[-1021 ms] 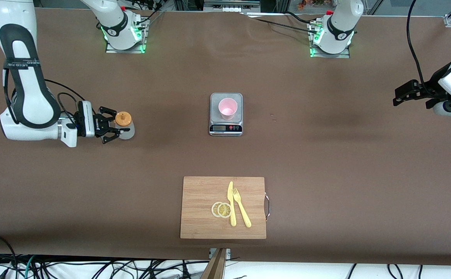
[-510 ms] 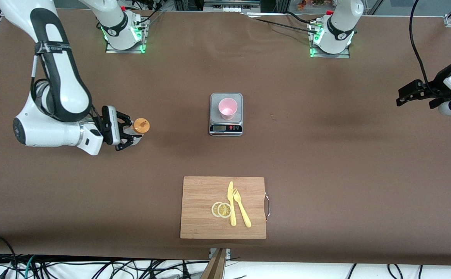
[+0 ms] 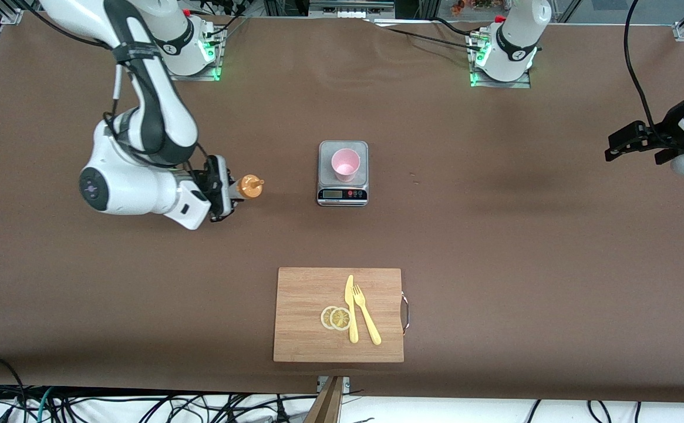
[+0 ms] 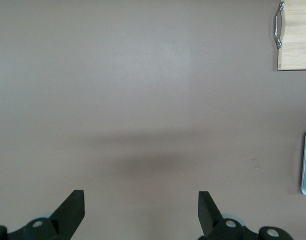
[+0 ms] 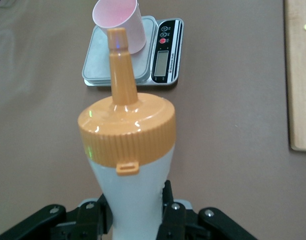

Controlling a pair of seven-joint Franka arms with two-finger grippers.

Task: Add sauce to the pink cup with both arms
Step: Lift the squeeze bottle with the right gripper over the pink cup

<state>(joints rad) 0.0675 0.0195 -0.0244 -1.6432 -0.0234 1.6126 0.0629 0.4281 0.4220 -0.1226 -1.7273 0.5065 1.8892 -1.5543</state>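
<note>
Brown table [image 3: 494, 247]: my right end effector [image 3: 231, 194] grips the sauce [image 3: 249, 187] — nothing poured into the pink cup [image 3: 345, 164]; left end effector [image 3: 632, 141] waits, spread wide.

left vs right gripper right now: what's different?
The right gripper is shut on the sauce bottle, carried in the air over the table toward the right arm's end; the left gripper is open and holds nothing. The right gripper's bottle points its nozzle toward the pink cup on the scale; the left gripper waits at the left arm's end, over bare table. Both have black fingers.
</note>
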